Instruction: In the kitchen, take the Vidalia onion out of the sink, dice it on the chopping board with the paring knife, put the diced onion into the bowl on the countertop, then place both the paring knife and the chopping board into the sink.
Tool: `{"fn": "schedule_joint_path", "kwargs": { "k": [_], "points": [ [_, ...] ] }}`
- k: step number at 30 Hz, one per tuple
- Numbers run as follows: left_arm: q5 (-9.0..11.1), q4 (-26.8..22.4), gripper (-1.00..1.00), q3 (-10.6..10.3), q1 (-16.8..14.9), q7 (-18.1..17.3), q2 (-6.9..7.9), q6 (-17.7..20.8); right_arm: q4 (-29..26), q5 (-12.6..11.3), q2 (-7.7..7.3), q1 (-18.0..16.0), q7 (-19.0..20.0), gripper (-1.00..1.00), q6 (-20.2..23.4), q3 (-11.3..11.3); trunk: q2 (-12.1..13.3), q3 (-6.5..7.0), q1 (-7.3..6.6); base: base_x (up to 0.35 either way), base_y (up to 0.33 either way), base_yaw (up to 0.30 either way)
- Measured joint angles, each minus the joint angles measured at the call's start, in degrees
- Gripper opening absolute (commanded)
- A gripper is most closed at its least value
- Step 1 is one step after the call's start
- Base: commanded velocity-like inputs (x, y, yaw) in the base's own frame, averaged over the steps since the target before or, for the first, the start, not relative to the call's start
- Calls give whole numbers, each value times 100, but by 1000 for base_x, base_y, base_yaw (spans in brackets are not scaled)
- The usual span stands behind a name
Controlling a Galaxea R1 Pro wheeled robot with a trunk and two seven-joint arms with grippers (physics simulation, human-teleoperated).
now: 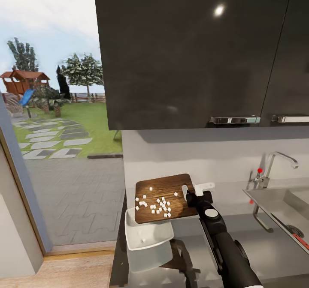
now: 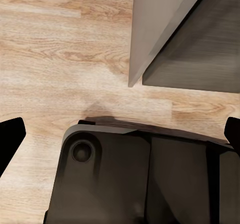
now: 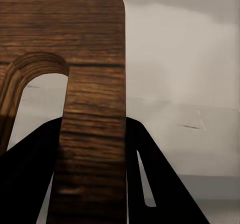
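The brown chopping board (image 1: 165, 189) is held up off the countertop (image 1: 266, 245), sloping down over the white bowl (image 1: 148, 241). Several white diced onion pieces (image 1: 156, 206) lie on its lower half, and one small piece (image 1: 143, 239) sits in the bowl. My right gripper (image 1: 191, 191) is shut on the board's handle end. In the right wrist view the board (image 3: 95, 109) with its slot sits between the dark fingers (image 3: 160, 184). The paring knife's red-orange handle (image 1: 301, 240) shows in the sink (image 1: 274, 202) at the right. My left gripper (image 2: 120, 134) hangs open above the wooden floor.
Dark upper cabinets (image 1: 193, 52) hang above the counter. The chrome faucet (image 1: 279, 157) with a red knob stands behind the sink. A glass opening onto a garden (image 1: 56, 121) lies to the left. The left wrist view looks down on my dark base (image 2: 140, 179) and a cabinet corner (image 2: 165, 34).
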Motion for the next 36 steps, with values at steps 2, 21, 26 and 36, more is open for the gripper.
{"fn": "schedule_joint_path", "kwargs": {
  "k": [2,21,26,36],
  "points": [
    [0,0,100,0,0,0,0,0,0,0,0,0,0,-100,0,2,0,0,0,0,0,0],
    [0,7,100,0,0,0,0,0,0,2,0,0,-1,-100,0,4,0,0,0,0,35,0],
    [0,9,100,0,0,0,0,0,0,0,0,0,0,-100,0,4,0,0,0,0,7,0],
    [0,9,100,0,0,0,0,0,70,0,0,0,-8,-100,0,0,0,0,0,0,0,0]
  ]
}}
